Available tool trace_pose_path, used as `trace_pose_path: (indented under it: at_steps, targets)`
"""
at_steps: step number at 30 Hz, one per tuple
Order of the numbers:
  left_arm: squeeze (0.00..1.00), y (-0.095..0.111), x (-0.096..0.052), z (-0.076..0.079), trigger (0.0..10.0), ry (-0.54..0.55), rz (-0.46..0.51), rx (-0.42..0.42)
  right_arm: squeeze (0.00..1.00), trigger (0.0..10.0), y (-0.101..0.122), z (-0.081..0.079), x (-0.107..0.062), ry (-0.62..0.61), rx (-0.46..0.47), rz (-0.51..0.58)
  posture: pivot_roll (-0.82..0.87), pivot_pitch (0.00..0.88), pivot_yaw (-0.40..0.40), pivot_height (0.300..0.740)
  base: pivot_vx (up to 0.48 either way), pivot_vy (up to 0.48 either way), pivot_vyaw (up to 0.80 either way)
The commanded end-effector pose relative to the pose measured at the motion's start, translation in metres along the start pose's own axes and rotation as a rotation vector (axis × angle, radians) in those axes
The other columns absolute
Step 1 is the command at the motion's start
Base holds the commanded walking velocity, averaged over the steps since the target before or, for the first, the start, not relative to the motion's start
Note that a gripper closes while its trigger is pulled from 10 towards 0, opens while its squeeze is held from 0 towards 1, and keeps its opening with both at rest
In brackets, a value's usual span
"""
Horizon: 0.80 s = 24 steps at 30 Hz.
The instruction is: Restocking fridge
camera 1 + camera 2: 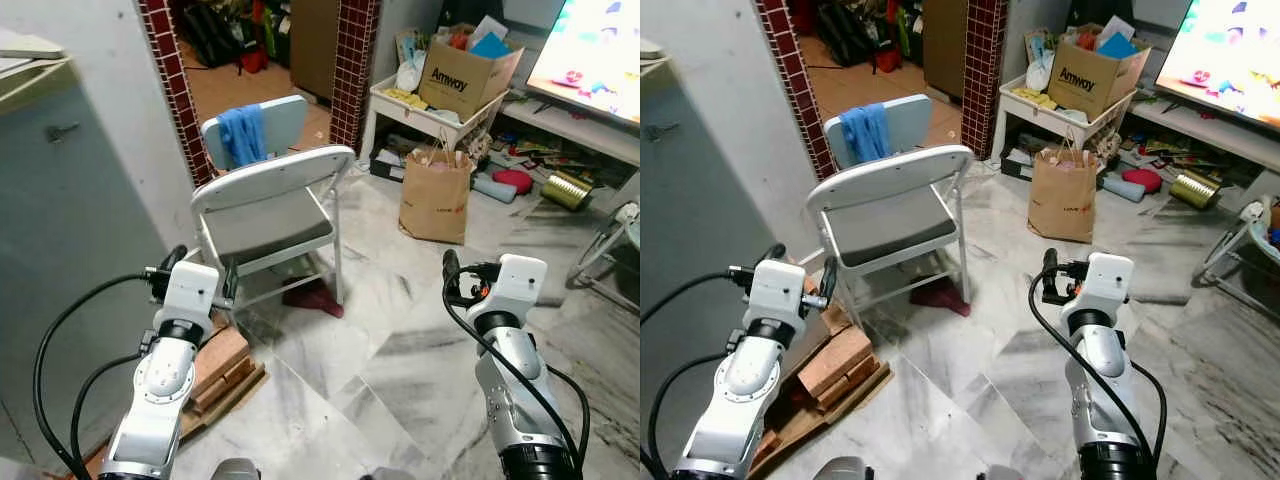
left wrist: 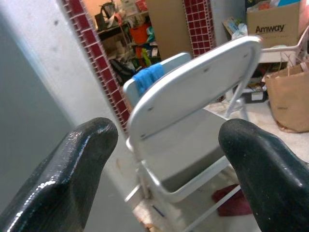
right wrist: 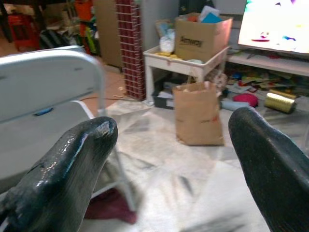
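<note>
Both arms up in front of robot, nothing held. Left gripper point(image 2: 164, 159) fingers spread wide, aimed at grey folding chair point(image 1: 268, 215); right gripper point(image 3: 169, 159) also spread wide, pointing toward brown paper bag point(image 1: 436, 190) on marble floor point(image 1: 400, 350). Fridge point(image 1: 60, 250) is at far left, close beside left arm; grey door w/ small badge, cut off by frame edge, can't tell if it's open or shut, top only partly seen. Second, pale blue chair w/ blue cloth point(image 1: 242, 133) draped over it stands just behind the grey one, mostly hidden. Dark red rag point(image 1: 314, 297) on floor under grey chair, partly covered by chair legs. Wood boards point(image 1: 225, 375) stacked on floor by left arm, partly hidden behind it. Amway cardboard box point(image 1: 467, 72) sits on white low table point(image 1: 400, 110) behind bag; contents hard to make out. TV screen point(image 1: 595, 50) at upper right, cut off. Red-tiled doorway point(image 1: 170, 80) leads to a cluttered back room, details unclear.
</note>
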<state>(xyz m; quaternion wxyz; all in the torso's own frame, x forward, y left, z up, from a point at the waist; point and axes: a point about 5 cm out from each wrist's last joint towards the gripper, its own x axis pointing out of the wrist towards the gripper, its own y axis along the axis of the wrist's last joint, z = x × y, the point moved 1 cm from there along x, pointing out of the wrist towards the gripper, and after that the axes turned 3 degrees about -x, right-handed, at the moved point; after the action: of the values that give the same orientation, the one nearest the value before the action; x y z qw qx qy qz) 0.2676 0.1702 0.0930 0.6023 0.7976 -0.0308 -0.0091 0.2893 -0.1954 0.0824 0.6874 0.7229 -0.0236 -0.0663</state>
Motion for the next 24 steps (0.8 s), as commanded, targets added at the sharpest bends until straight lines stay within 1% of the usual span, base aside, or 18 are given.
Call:
trace_pose_path:
  at_steps: [1, 5, 11, 15, 18, 21, 24]
  targets:
    - [0.00, -0.004, -0.002, -0.005, 10.0, 0.015, -0.019, 0.004, 0.00, 10.0, 0.002, -0.006, 0.001, 0.016, 0.005, 0.011, 0.09, 0.040, -0.034, 0.740, 0.000, 0.480, 0.00]
    - [0.00, -0.003, -0.003, -0.004, 10.0, 0.017, -0.012, 0.000, 0.00, 10.0, 0.002, -0.006, 0.002, 0.018, 0.006, 0.010, 0.09, 0.038, -0.038, 0.740, 0.000, 0.439, 0.00]
    - [0.00, -0.003, -0.004, -0.004, 10.0, 0.033, -0.003, 0.020, 0.00, 10.0, 0.002, -0.006, 0.004, 0.018, -0.002, 0.004, 0.10, 0.034, -0.050, 0.740, 0.000, 0.000, 0.00]
    - [0.00, -0.006, -0.009, -0.005, 10.0, 0.045, -0.011, 0.008, 0.00, 10.0, -0.001, -0.006, 0.001, 0.020, -0.020, -0.016, 0.11, 0.030, -0.058, 0.740, 0.000, 0.000, 0.00]
    - [0.00, -0.008, -0.012, -0.004, 10.0, 0.046, -0.017, 0.009, 0.00, 10.0, -0.003, -0.010, 0.000, 0.039, -0.046, -0.021, 0.11, 0.028, -0.058, 0.740, 0.000, 0.000, 0.00]
    - [0.00, -0.007, -0.012, -0.003, 10.0, 0.043, -0.017, 0.008, 0.00, 10.0, -0.003, -0.013, 0.001, 0.042, -0.060, -0.021, 0.11, 0.025, -0.056, 0.740, 0.000, 0.000, 0.00]
    - [0.00, -0.007, -0.011, -0.002, 10.0, 0.041, -0.015, 0.009, 0.00, 10.0, -0.003, -0.015, 0.002, 0.035, -0.049, -0.028, 0.11, 0.025, -0.055, 0.740, 0.000, 0.000, 0.00]
